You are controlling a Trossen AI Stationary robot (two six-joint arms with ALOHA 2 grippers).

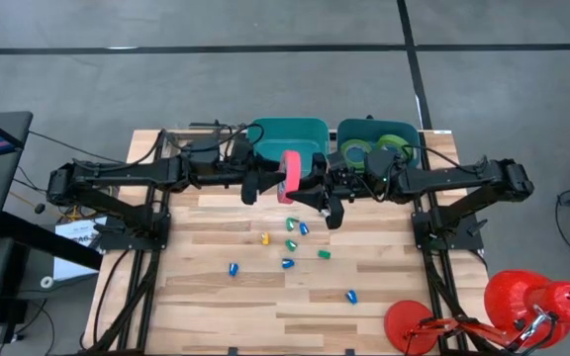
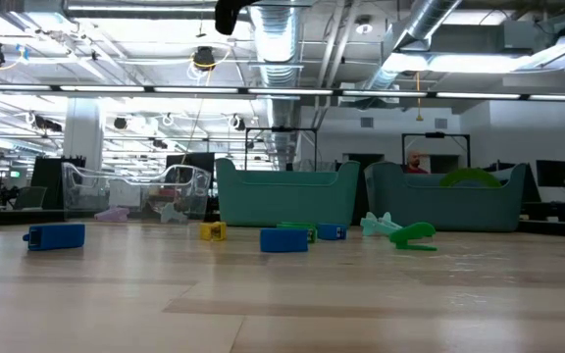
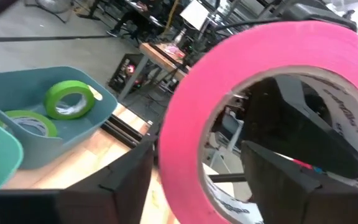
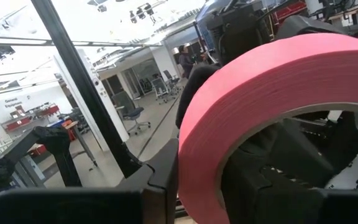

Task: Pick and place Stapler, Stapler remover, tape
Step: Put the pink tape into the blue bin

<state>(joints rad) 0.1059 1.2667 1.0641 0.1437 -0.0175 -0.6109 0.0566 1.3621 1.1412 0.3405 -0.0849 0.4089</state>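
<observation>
**Pink tape roll held in the air between two end effectors**

The pink tape roll (image 1: 290, 176) is held on edge above the worktop (image 1: 216, 297), just in front of the left teal bin (image 1: 287, 133). It is met from both sides: the right end effector (image 1: 317, 190) is clenched on its rim, while the left end effector (image 1: 265, 183) is seen with its fingers (image 3: 123, 180) spread apart, one inside the roll's open centre. Two green tape rolls (image 1: 374, 148) lie in the right teal bin (image 1: 409, 148). Small coloured pieces (image 1: 290, 245) are scattered on the worktop nearer the front.
</observation>
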